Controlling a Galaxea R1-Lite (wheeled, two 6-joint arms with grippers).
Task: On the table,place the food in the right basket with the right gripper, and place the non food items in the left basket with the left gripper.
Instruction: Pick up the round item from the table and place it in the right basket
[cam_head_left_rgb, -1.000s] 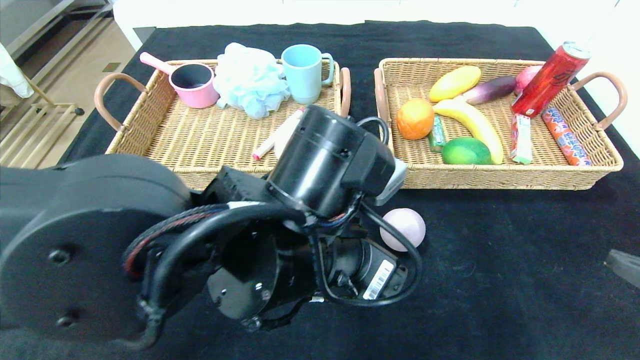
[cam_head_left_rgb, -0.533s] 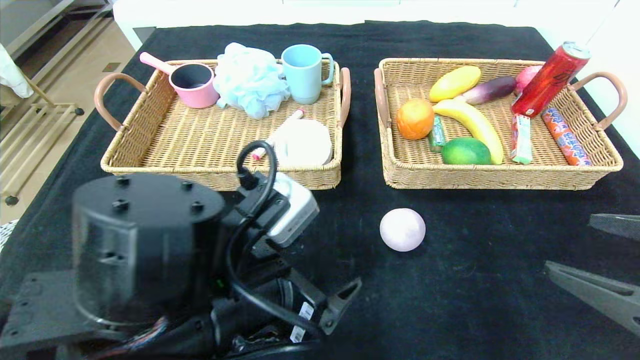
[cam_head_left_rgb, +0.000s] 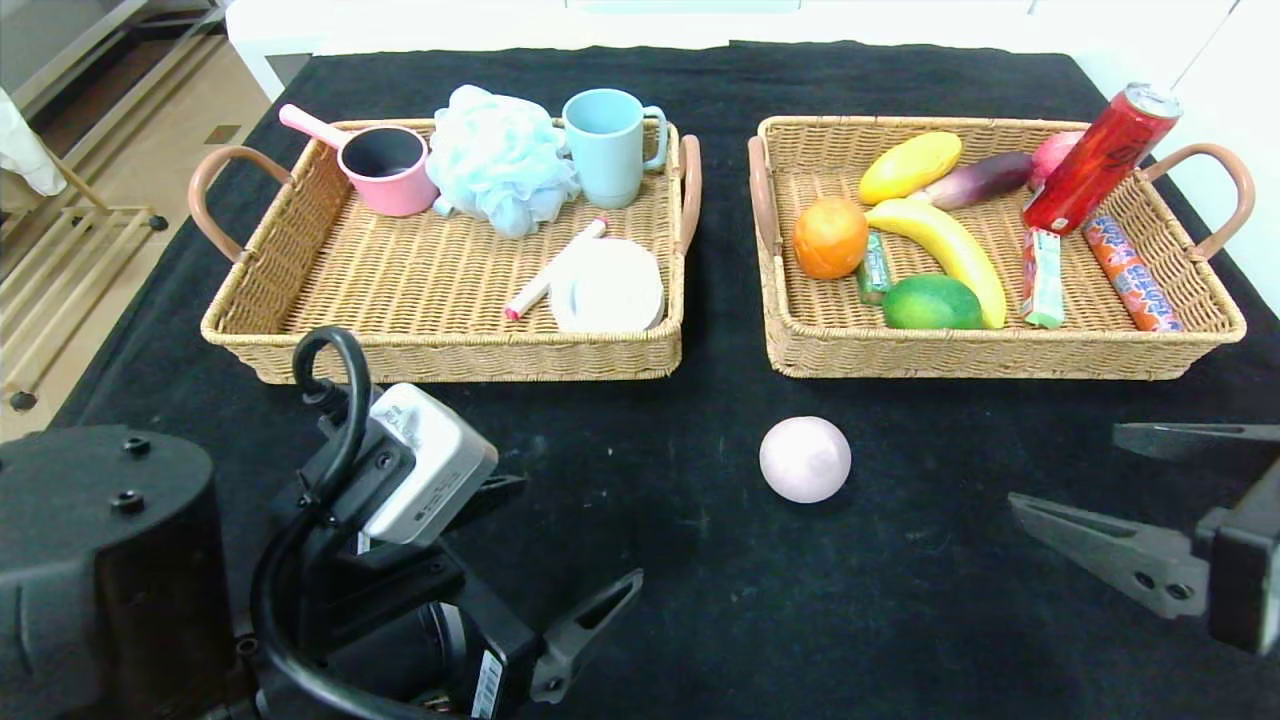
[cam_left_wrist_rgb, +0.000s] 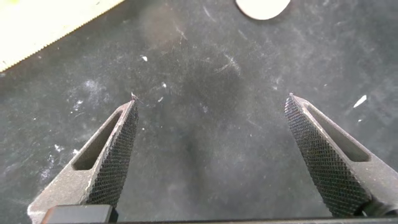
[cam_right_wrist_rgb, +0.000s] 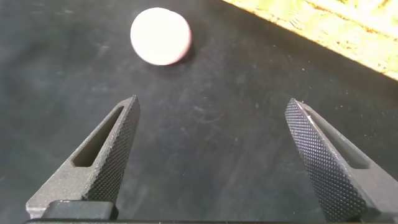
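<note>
The pale pink egg-shaped lump (cam_head_left_rgb: 805, 459) lies alone on the black table (cam_head_left_rgb: 900, 620), in front of the right basket (cam_head_left_rgb: 1000, 362). The orange (cam_head_left_rgb: 830, 237) and the green gum pack (cam_head_left_rgb: 876, 265) lie in that basket. The white disc (cam_head_left_rgb: 607, 287) and the pink-ended marker (cam_head_left_rgb: 553, 270) lie in the left basket (cam_head_left_rgb: 450, 362); I cannot make out a separate soap bar. My right gripper (cam_head_left_rgb: 1065, 465) is open and empty, to the right of the lump, which shows ahead of it (cam_right_wrist_rgb: 160, 35). My left gripper (cam_head_left_rgb: 578, 532) is open and empty over bare cloth at the front left.
The left basket also holds a pink pot (cam_head_left_rgb: 385, 170), a blue bath puff (cam_head_left_rgb: 500, 160) and a blue mug (cam_head_left_rgb: 605, 145). The right basket also holds a banana (cam_head_left_rgb: 950, 250), a green fruit (cam_head_left_rgb: 932, 302), a red can (cam_head_left_rgb: 1100, 160) and candy packs.
My left arm has pulled back from the left basket to the front left, uncovering the disc and marker. My right gripper has come into view from the right, moving left.
</note>
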